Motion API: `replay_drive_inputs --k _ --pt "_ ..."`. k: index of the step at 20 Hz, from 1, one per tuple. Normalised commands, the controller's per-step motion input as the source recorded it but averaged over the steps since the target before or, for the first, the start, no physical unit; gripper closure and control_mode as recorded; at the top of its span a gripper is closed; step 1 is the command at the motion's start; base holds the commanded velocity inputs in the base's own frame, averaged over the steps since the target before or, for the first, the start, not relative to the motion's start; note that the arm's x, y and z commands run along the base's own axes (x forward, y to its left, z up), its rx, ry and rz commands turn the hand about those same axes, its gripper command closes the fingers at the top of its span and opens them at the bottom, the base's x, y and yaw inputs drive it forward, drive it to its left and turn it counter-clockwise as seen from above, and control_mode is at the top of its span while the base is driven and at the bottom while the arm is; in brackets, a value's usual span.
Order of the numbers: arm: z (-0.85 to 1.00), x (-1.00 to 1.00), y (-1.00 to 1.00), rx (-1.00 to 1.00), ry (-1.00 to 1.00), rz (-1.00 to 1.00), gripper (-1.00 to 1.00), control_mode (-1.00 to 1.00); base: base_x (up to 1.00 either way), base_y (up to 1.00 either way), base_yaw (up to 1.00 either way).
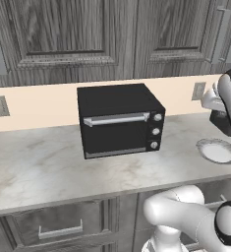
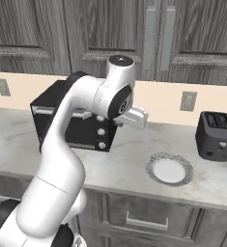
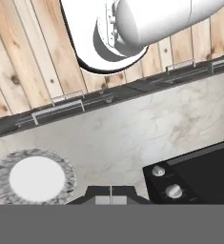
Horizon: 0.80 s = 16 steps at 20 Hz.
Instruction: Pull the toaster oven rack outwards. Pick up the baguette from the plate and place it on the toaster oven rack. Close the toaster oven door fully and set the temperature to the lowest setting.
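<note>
the arm hides part of the toaster oven [image 2: 52,113]; the plate [image 1: 218,151] is cut off at the frame edge.

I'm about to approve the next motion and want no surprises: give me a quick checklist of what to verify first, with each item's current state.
1. Toaster oven door shut: ok, the panel sits flush with its silver handle at the top.
2. Plate no longer holding the baguette: ok, the dish is bare.
3. Baguette on the rack inside: cannot tell, the shut door hides the cavity.
4. Gripper free of any load: ok, the tips meet with nothing between them.
5. Temperature at its lowest: cannot tell, the knobs are too small to read.
6. Slot toaster out of the way: ok, it stands beyond the plate.
</note>
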Motion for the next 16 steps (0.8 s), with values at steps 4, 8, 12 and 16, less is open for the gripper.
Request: replay_drive_inputs --k 4,8,12,16 --pt "-0.27 0.26 0.23 0.01 -0.01 0.09 1.00 -1.00 0.00 0.00 0.00" --pt "-0.19 0.26 0.19 0.00 -0.03 0.06 1.00 -1.00 0.00 0.00 0.00" --pt "-0.09 0.26 0.15 0.00 -0.03 0.02 1.00 -1.00 0.00 0.00 0.00" --pt "0.00 0.14 0.09 0.03 -0.10 0.00 1.00 -1.00 0.00 0.00 0.00"
